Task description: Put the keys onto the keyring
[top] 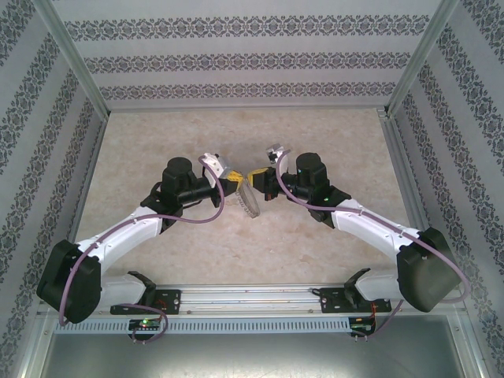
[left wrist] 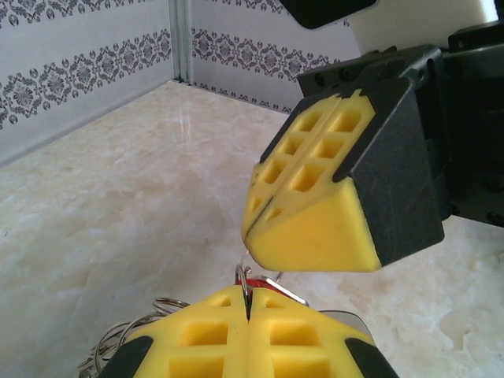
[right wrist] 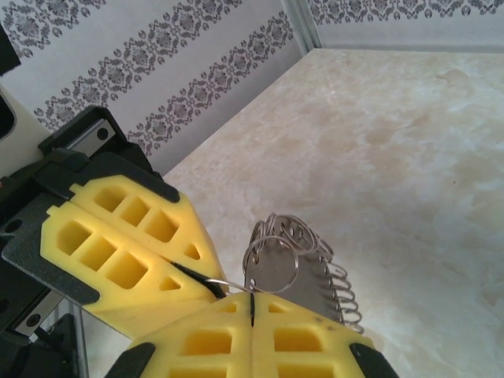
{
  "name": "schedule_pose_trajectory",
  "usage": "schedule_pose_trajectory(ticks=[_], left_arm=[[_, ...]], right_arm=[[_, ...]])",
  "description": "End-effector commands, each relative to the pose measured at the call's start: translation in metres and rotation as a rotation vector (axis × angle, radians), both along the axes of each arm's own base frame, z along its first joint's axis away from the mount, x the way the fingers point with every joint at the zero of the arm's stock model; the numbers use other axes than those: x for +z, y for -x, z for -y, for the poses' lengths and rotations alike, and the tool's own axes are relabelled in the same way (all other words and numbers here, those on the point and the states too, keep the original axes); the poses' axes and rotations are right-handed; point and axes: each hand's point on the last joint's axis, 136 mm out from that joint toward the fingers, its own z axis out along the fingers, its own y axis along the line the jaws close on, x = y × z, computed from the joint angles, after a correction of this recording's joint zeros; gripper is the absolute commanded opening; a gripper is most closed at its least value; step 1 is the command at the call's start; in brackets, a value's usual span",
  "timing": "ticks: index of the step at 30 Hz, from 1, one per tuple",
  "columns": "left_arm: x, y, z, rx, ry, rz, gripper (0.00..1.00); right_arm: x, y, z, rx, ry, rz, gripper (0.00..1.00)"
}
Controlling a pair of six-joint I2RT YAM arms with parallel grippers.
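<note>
Both grippers meet tip to tip above the middle of the table. My left gripper [top: 236, 183] [left wrist: 248, 303] is shut on a thin wire ring of the keyring [top: 250, 201], whose grey plate fringed with silvery rings [right wrist: 311, 272] hangs below the fingertips. The key's red head [left wrist: 257, 281] with its short silver end sits just beyond the left fingertips, under the right gripper. My right gripper [top: 262, 187] [right wrist: 252, 302] is shut too, and a thin wire of the same ring runs from its closed tips across to the left gripper [right wrist: 206, 276]. More loose rings [left wrist: 130, 335] hang left of the left fingers.
The marble-look table [top: 157, 142] is boxed in by patterned walls [top: 236, 59] at the back and both sides, with aluminium posts [top: 75, 55] in the corners. A metal rail [top: 252, 298] carries the arm bases at the near edge.
</note>
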Motion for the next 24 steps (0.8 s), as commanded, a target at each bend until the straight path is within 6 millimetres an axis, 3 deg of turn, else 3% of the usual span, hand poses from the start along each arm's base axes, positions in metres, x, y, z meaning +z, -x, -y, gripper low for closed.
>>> schedule_pose_trajectory(ticks=[1,10,16,17,19,20,24], left_arm=[[0.037,0.007,0.009,-0.038,0.078,0.117,0.00],[0.040,0.005,0.008,-0.019,0.125,0.147,0.00],[0.044,0.006,0.009,-0.022,0.161,0.156,0.00],[0.044,0.006,0.009,-0.024,0.162,0.157,0.00],[0.043,0.006,0.009,-0.025,0.162,0.155,0.00],[0.043,0.006,0.009,-0.026,0.161,0.153,0.00],[0.042,0.008,0.010,-0.032,0.162,0.153,0.00]], right_arm=[[0.012,0.003,-0.007,0.048,-0.010,0.034,0.00],[0.001,0.007,0.002,0.040,0.013,0.001,0.00],[0.000,0.013,-0.004,0.087,-0.005,-0.028,0.00],[0.000,0.013,-0.003,0.083,-0.005,-0.032,0.03],[-0.001,0.012,0.000,0.069,-0.006,-0.037,0.24],[-0.002,0.011,0.002,0.057,-0.006,-0.039,0.29],[0.003,0.007,0.014,0.009,-0.027,-0.035,0.40]])
